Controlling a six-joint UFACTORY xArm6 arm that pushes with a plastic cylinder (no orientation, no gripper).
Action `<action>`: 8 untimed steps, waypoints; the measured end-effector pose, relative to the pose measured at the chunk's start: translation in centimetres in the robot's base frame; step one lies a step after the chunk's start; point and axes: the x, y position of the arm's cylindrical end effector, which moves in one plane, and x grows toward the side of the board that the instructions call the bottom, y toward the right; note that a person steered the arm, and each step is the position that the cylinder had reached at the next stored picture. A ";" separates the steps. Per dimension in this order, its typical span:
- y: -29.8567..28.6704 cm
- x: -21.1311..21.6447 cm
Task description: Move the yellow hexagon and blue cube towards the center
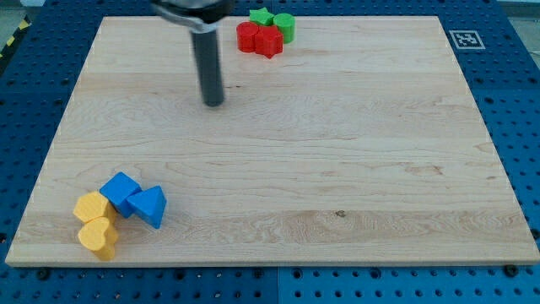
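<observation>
The yellow hexagon (91, 207) lies near the board's bottom left corner. The blue cube (120, 192) touches it on its upper right. A blue triangular block (149, 206) sits just right of the cube. A yellow heart-shaped block (99, 237) lies below the hexagon. My tip (214, 103) is moving fast just over the board in the upper middle-left, far above and to the right of these blocks.
At the view's top, a cluster holds two red blocks (259, 39), a green star (261, 17) and a green round block (283, 26). The wooden board (337, 169) sits on a blue perforated table. A marker tag (463, 39) is at the top right.
</observation>
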 end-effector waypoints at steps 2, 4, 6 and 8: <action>-19.3 3.3; -19.2 11.2; -18.9 17.8; -10.5 21.1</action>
